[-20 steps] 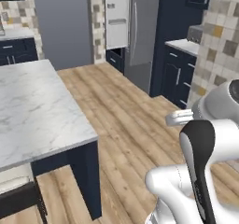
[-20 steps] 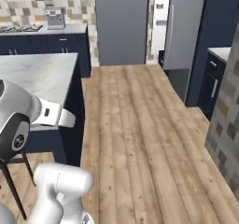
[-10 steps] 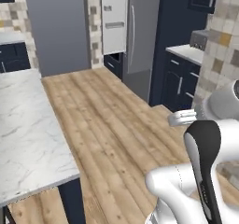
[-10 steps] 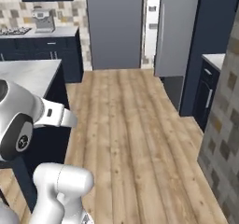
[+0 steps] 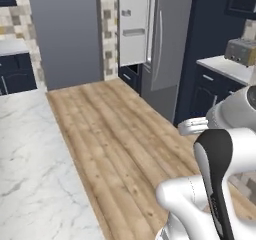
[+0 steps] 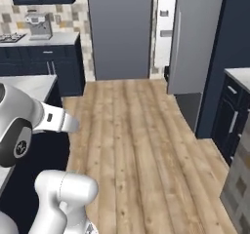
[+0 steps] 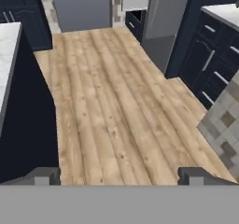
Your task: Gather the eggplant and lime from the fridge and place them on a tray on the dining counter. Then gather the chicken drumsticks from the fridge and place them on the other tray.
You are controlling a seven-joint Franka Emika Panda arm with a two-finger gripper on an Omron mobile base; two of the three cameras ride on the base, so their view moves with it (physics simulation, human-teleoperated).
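Observation:
The grey fridge stands ahead across the wooden floor, with its white-lined door swung open. It also appears at the right in the right base view and at the top of the hand view. What the fridge holds is too far off to make out, so the eggplant, lime and chicken drumsticks are hidden. Both trays are out of view. My gripper is open, its two dark fingertips wide apart over bare floor with nothing between them.
A marble-topped counter runs along my left. Dark blue cabinets with a white top and a toaster line the right. A tiled wall corner juts in close on the right. A coffee machine sits at the back left.
The whole picture has shifted: the base has driven forward and turned, so the fridge is larger and nearer and the marble counter now fills the lower left. The gripper stays open.

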